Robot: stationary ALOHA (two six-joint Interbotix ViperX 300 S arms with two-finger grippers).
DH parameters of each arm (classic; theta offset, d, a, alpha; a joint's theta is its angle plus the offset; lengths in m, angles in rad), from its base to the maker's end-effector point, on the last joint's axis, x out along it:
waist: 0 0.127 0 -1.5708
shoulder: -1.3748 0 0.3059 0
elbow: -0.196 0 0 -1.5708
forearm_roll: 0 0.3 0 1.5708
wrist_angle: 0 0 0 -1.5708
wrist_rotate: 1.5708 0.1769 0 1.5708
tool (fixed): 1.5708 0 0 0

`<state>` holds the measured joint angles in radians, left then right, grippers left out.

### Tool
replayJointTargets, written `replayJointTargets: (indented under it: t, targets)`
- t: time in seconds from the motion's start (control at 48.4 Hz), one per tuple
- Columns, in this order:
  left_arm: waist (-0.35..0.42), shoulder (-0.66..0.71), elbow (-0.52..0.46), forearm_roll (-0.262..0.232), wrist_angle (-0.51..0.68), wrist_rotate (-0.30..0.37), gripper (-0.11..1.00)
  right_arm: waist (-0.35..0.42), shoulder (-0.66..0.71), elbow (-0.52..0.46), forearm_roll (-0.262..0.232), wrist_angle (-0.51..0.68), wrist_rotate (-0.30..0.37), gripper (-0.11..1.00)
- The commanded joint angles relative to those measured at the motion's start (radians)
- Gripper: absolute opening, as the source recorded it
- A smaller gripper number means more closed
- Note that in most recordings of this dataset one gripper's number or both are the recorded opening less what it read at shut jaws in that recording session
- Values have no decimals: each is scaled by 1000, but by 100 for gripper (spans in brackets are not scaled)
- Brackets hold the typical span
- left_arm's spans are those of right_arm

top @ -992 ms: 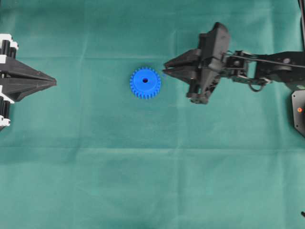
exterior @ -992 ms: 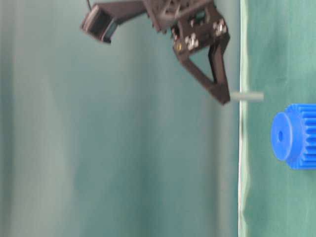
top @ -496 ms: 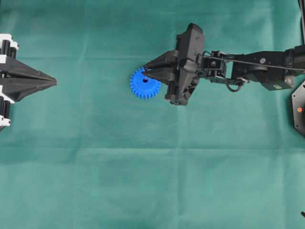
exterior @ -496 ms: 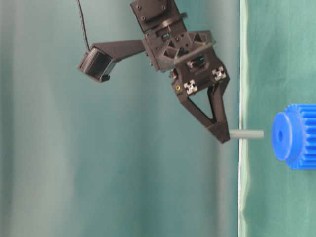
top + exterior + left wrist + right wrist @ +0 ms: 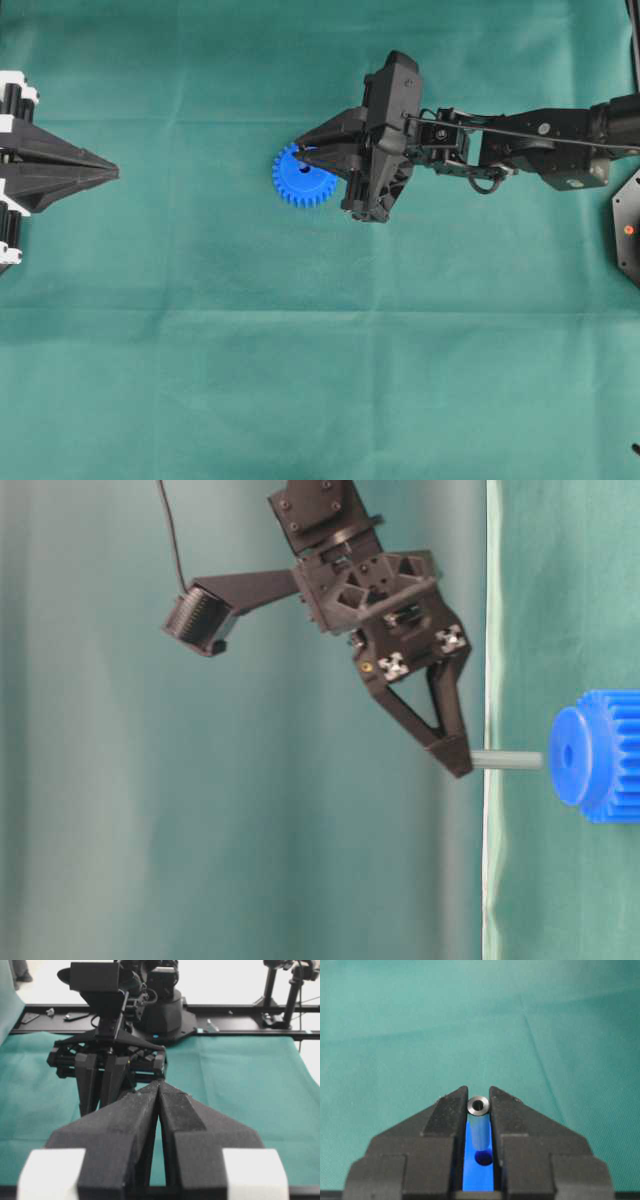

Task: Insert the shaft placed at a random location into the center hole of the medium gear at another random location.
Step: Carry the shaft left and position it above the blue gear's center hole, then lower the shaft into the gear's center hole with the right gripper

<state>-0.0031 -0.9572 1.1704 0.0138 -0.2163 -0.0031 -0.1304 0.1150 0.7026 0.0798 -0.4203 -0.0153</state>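
A green cloth-covered counter (image 5: 300,380) lies open on all sides of the bright blue toothed plastic gear (image 5: 300,180), left of centre. The right pincer (image 5: 460,760), reaching in from the right, grips the small silvery metal shaft (image 5: 508,761) just above the gear's dark centre hole (image 5: 483,1158). The left pincer (image 5: 112,173) rests closed and empty at the left edge.

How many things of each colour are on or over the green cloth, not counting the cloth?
Blue: 1, the bright blue plastic toothed gear
Silvery-grey: 1, the small metal pin
Black: 2, the left pincer and the right pincer
Total: 4
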Motion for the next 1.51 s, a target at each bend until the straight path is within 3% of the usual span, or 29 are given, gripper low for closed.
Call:
replayJointTargets:
  t: [0.0, 1.488]
  targets:
    - [2, 8, -21, 2, -6, -2, 0, 2, 0, -15, 0, 0, -5, 13]
    - [2, 8, -20, 2, -6, -2, 0, 0, 135, -40, 5, -34, -2, 13]
